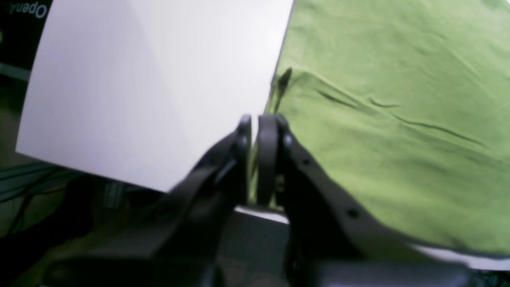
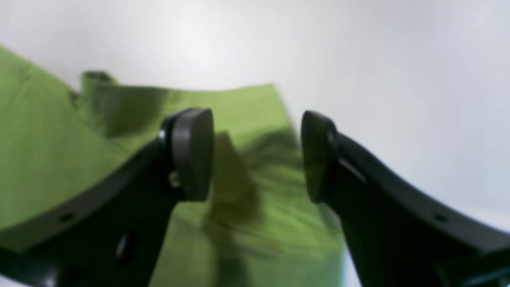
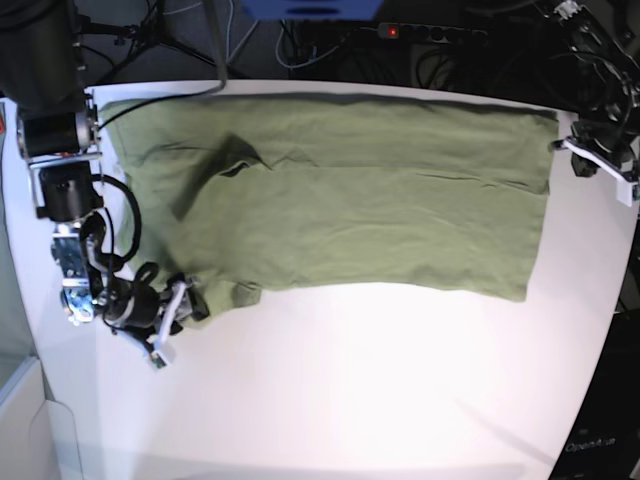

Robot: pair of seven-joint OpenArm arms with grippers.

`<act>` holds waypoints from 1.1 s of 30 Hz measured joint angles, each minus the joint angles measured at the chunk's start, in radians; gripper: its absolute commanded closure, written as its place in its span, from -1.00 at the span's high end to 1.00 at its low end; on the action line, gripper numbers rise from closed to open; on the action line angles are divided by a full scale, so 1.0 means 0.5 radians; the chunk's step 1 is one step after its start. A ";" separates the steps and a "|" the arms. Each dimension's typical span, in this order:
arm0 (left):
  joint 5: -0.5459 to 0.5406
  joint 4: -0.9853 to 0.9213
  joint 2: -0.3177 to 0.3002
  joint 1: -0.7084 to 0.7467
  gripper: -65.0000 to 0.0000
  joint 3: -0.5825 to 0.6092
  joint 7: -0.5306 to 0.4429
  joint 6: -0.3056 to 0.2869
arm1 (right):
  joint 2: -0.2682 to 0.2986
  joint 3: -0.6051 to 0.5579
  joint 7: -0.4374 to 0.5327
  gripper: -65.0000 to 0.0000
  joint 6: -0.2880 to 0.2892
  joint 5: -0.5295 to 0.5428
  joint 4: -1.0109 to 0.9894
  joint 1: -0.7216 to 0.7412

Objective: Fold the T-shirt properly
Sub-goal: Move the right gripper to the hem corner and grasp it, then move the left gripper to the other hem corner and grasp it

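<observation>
The sage-green T-shirt [image 3: 350, 190] lies spread flat across the far half of the white table [image 3: 380, 380], with a few creases near its left end. In the base view my left gripper [image 3: 560, 145] sits at the shirt's far right corner. The left wrist view shows that gripper [image 1: 255, 119] shut at the cloth's edge, nothing pinched between the jaws. My right gripper [image 3: 185, 305] is at the shirt's near left sleeve. In the right wrist view it [image 2: 257, 155] stands open, its fingers straddling the green fabric [image 2: 48, 159] just above it.
Cables and a power strip [image 3: 430, 32] lie beyond the table's far edge. The right arm's black body [image 3: 60, 160] stands along the left edge. A dark unit with white lettering [image 3: 590, 440] sits off the near right corner. Bare white tabletop [image 1: 139, 79] fills the near half.
</observation>
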 measured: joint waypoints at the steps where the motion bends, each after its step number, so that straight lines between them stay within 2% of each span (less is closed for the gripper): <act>1: -0.001 0.000 0.001 0.000 -0.92 0.000 -0.002 0.000 | -0.013 0.000 0.042 0.07 0.001 -0.002 -0.055 0.010; 7: -0.001 0.000 0.001 0.001 -0.92 -0.002 0.004 0.000 | -0.019 0.004 0.147 0.04 -0.002 -0.015 -0.230 0.067; 9: -0.001 0.000 0.001 0.002 -0.92 -0.002 0.005 0.001 | -0.021 0.004 0.169 -0.04 -0.002 -0.015 -0.230 0.066; 13: -0.001 0.000 0.002 -0.004 -0.93 -0.005 0.005 0.001 | -0.026 0.004 0.199 -0.76 0.005 -0.013 -0.230 0.059; 15: -0.001 0.000 0.000 -0.006 -0.93 -0.006 -0.010 0.008 | -0.026 0.005 0.206 -0.94 0.005 -0.011 -0.230 0.056; 19: 0.003 -0.002 -0.005 -0.099 -0.92 -0.043 0.005 0.008 | -0.027 0.004 0.206 -0.97 0.005 -0.013 -0.230 0.056; 23: -0.008 0.000 -0.011 -0.201 -0.92 -0.198 -0.001 0.008 | -0.025 0.003 0.207 -0.96 0.005 -0.011 -0.230 0.050; 26: 0.013 -0.011 -0.011 -0.272 -0.92 -0.284 0.071 0.009 | -0.024 0.002 0.209 -0.96 0.005 -0.011 -0.225 0.022; 31: -0.002 -0.079 -0.078 -0.439 -0.92 -0.296 0.074 0.008 | -0.020 0.002 0.211 -0.96 0.005 -0.011 -0.225 -0.001; 33: 0.014 -0.173 -0.076 -0.521 -0.85 -0.298 0.085 0.010 | -0.020 0.003 0.217 -0.96 0.005 -0.011 -0.222 -0.005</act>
